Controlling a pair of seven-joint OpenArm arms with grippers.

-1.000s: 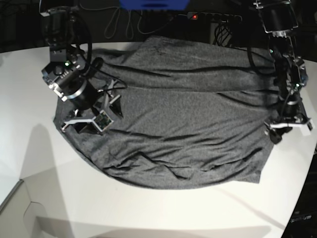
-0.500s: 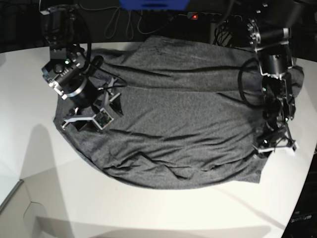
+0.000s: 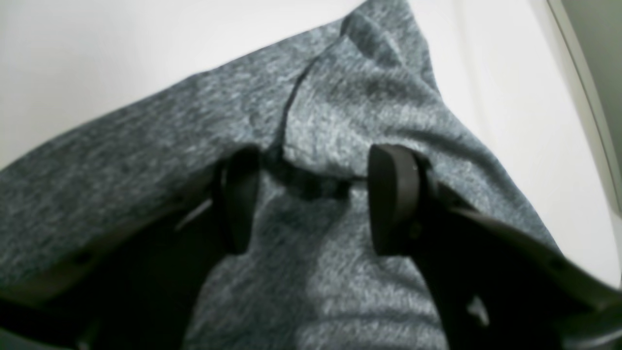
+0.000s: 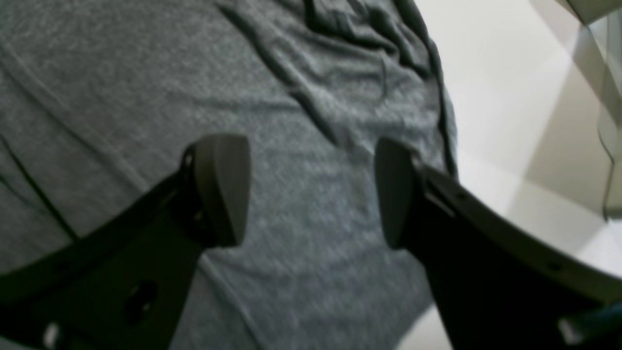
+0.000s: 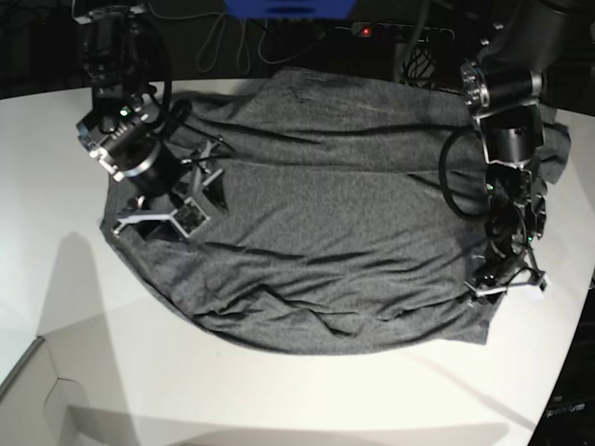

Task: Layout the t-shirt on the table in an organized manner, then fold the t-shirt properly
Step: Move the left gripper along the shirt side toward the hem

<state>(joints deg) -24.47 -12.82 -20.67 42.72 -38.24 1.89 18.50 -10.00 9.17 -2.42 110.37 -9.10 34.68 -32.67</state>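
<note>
T-shirt (image 5: pixel 344 214) lies spread on table (image 5: pixel 279 390), both claws open.

Two black arms, cylindrical joints with silver trim, looped black cables. Right end effector (image 5: pixel 172 209) and left end effector (image 5: pixel 507 279): matte black rounded pads, white brackets.

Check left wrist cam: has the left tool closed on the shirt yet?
No: the left tool stands open, its pads apart over the t-shirt, straddling a dark crease with no fabric pinched between them.
</note>
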